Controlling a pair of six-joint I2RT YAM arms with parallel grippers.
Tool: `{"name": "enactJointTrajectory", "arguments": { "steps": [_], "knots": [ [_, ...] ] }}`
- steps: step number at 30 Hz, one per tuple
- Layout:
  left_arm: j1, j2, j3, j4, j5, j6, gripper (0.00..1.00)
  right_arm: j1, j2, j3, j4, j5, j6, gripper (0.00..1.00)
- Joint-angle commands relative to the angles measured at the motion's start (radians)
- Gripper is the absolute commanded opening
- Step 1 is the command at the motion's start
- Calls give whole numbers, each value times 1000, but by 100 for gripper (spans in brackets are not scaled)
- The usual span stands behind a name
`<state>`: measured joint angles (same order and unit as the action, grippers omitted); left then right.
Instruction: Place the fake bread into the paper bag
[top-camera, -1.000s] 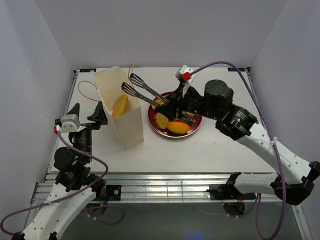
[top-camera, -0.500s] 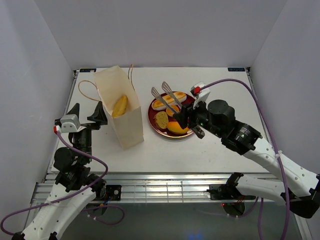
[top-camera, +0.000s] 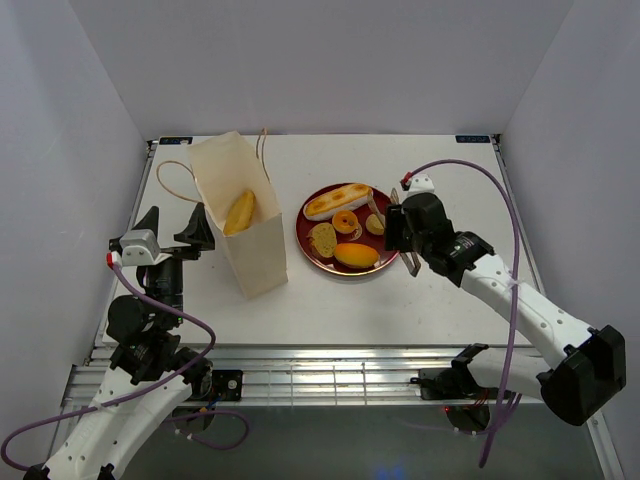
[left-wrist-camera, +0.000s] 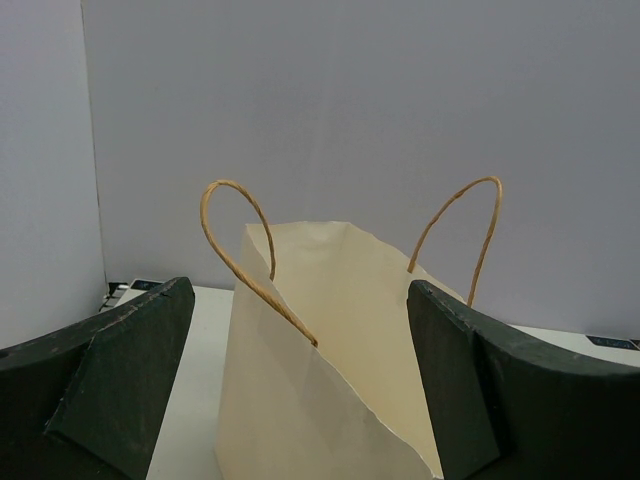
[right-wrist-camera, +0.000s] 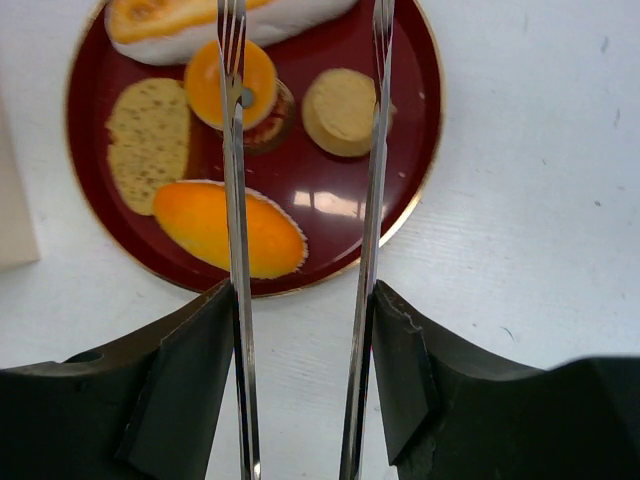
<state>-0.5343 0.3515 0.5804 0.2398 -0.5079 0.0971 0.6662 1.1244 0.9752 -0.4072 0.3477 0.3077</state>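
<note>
The paper bag (top-camera: 250, 235) stands open left of the plate, with a yellow roll (top-camera: 240, 212) of fake bread inside. More fake bread lies on the dark-red plate (top-camera: 312, 255): a baguette (top-camera: 337, 201), a slice (top-camera: 322, 238), a ring donut (top-camera: 346, 221), a small round piece (top-camera: 374, 224) and an orange oval roll (top-camera: 356, 255). My right gripper (right-wrist-camera: 305, 310) holds metal tongs (right-wrist-camera: 232, 150). Their two arms stand apart over the plate (right-wrist-camera: 330, 200), above the donut (right-wrist-camera: 262, 80) and the roll (right-wrist-camera: 275, 240), with nothing between the tips. My left gripper (left-wrist-camera: 300, 290) is open, facing the bag (left-wrist-camera: 330, 380).
The bag's cord handles (left-wrist-camera: 235, 245) stick up. The right arm (top-camera: 500, 290) stretches across the table's right side. White walls close in the table on three sides.
My right arm has swung back to the right of the plate. The tongs now point down over the plate instead of reaching across it. The left arm has not moved.
</note>
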Motion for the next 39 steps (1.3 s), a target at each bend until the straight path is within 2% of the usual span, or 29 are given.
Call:
{"name": "enactJointTrajectory", "arguments": {
  "steps": [1, 25, 39],
  "knots": [
    [-7, -6, 1, 1, 19, 0, 98, -69, 23, -26, 15, -22, 31, 60],
    [-12, -17, 4, -4, 31, -5, 98, -135, 179, -67, 67, -102, 4, 66],
    [-13, -19, 4, -4, 26, 1, 98, -136, 248, -63, 90, -85, -16, 65]
  ]
}}
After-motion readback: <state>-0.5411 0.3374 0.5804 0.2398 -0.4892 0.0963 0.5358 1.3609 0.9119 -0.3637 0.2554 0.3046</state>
